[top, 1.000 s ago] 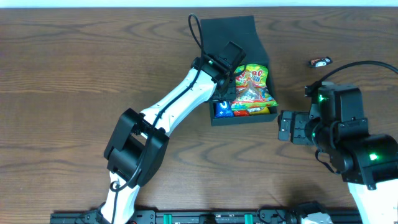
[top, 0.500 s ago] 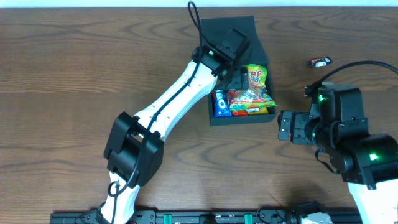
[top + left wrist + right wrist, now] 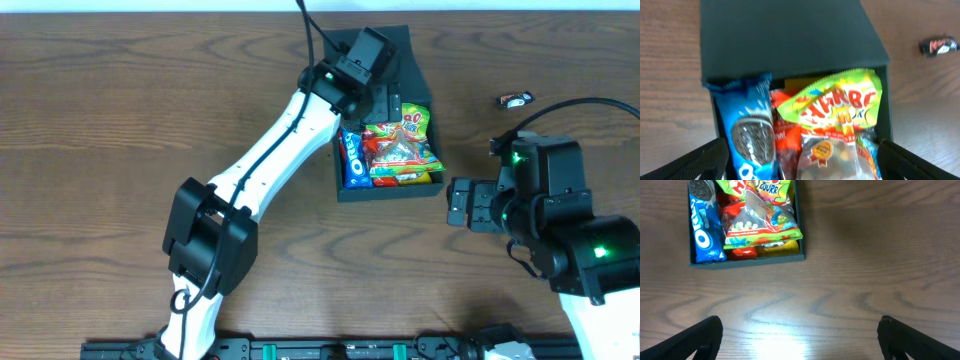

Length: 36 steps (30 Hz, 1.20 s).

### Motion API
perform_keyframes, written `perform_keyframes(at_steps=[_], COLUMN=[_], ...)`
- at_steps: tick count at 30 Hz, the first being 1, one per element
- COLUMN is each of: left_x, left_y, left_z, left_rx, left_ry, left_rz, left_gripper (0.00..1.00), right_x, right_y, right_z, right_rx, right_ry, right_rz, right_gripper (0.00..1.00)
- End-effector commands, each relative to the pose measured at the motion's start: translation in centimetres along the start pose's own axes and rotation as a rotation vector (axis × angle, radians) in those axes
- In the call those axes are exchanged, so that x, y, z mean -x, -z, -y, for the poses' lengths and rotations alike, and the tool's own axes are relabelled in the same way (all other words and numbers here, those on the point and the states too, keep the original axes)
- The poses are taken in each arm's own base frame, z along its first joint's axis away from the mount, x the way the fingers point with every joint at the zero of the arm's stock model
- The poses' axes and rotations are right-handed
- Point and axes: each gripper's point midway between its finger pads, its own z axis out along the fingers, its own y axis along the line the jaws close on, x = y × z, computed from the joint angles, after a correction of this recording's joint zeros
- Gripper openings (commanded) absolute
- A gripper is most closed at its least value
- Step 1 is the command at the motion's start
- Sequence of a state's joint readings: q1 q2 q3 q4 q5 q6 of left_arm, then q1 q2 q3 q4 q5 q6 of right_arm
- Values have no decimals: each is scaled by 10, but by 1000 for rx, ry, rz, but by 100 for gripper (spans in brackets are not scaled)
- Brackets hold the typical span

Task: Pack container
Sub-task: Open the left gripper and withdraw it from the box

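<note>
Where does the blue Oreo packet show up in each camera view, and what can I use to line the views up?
Overhead: the Oreo packet is at centre top, along the picture-left wall of the container.
Left wrist: Oreo packet at lower left.
Right wrist: Oreo packet in the upper left corner.
Shared landmark: the green Haribo bag beside it, seen in all three views.

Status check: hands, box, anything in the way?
Left hand open above matte dark teal-black square cardboard box; right hand open, empty. Box holds snack packets, flap lid open. Small dark wrapped candy loose on wooden table.
</note>
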State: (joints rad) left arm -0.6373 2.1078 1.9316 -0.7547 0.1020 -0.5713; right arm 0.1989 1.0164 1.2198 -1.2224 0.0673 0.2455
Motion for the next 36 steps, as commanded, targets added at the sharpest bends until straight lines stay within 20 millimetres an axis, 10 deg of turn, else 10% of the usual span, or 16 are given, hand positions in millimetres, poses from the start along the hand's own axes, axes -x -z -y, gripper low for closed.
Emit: perform_keyframes(at_steps=[1,17,36], left_x=[-1,-30,-5], left_y=[-13,-59,23], left_z=[-1,-13,30], left_rx=[0,30,-24], left_ry=[-16,-15,-97], left_rz=[-17,-131,-83], left_gripper=[96,96,96], right_x=[0,0,0], right_y=[1,1,1], right_z=[-1,-1,-1], right_rx=[1,1,1], right_ry=[-5,-5,-5], right_rz=[1,1,1], right_gripper=[99,99,99])
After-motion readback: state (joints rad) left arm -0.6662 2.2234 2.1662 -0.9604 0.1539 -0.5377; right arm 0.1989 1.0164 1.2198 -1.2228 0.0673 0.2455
